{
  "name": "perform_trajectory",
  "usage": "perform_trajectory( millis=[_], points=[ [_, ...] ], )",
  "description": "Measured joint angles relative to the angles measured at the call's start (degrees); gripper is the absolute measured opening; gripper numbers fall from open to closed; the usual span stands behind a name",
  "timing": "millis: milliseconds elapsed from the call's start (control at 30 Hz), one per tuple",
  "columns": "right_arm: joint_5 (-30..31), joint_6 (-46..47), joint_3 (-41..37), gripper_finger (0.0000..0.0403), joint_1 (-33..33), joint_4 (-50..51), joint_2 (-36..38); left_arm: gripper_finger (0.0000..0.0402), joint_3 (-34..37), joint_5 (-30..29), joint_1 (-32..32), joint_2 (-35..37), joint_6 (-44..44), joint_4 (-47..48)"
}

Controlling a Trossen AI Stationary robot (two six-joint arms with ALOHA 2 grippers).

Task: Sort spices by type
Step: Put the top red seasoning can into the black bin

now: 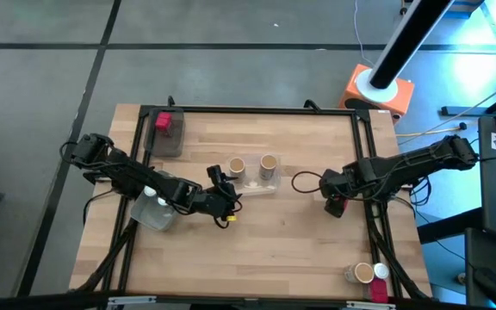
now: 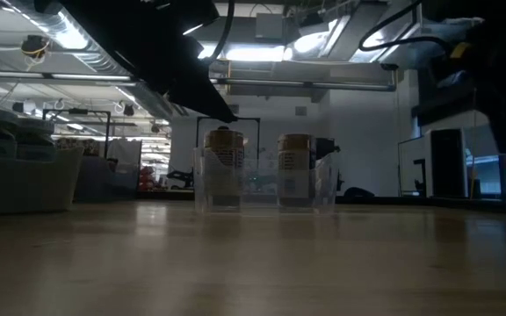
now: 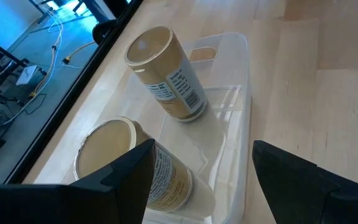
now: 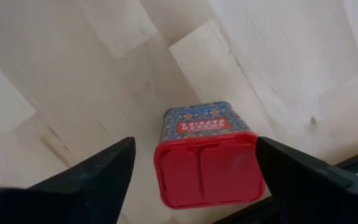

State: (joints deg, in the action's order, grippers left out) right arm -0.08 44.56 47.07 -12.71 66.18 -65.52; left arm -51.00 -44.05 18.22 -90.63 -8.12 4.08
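Two tan jars with cork-coloured tops (image 1: pixel 237 165) (image 1: pixel 268 162) stand in a clear tray (image 1: pixel 255 184) at the table's middle, and they show again as tan jars (image 3: pixel 166 74) (image 3: pixel 120 165) in the left wrist view. My left gripper (image 1: pixel 223 196) (image 3: pixel 201 149) is open just on the near-left side of that tray and touches nothing. My right gripper (image 1: pixel 335 205) (image 4: pixel 194 143) is open over a red blocky jar (image 4: pixel 207 158) that stands upright on the table, one finger on each side of its lid. Another red jar (image 1: pixel 164 121) sits in a tray at the far left. My right gripper comes at the red jar from above, pointing down. One finger (image 4: pixel 291 165) stands close against the edge of the red lid (image 4: pixel 253 155); whether it touches, I cannot tell. The other finger (image 4: pixel 98 171) is clear of the lid.
A third clear tray (image 1: pixel 153 213) with two white-capped jars (image 1: pixel 149 193) lies under the left arm. Near the table's near right corner stand a tan jar (image 1: pixel 362 273), a white jar (image 1: pixel 381 270) and a red jar (image 1: pixel 377 289). A black cable loop (image 1: pixel 304 182) lies beside the right gripper.
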Motion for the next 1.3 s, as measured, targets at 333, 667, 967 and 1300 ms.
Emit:
perform_trajectory(
  millis=[333, 667, 967, 1300],
  points=[
    [-1.22, 8.87, 0.01, 0.0331, 0.00, 0.28, 0.00, 0.0253, 0.00, -0.02, 0.00, 0.00, 0.00, -0.03],
    [-3.60, 29.14, 0.04, 0.0331, 0.00, 3.96, 0.00, 0.0253, 0.00, -0.02, 0.00, 0.00, 0.09, -0.05],
    [-4.06, 37.68, 0.04, 0.0331, 0.00, 4.41, 0.00, 0.0253, 0.00, 0.00, -1.27, 0.00, 2.15, -0.37],
    [-2.50, 41.42, 0.04, 0.0331, -0.07, 4.72, 0.00, 0.0253, 0.00, 0.42, -1.44, 0.01, 2.60, -0.57]
  ],
)
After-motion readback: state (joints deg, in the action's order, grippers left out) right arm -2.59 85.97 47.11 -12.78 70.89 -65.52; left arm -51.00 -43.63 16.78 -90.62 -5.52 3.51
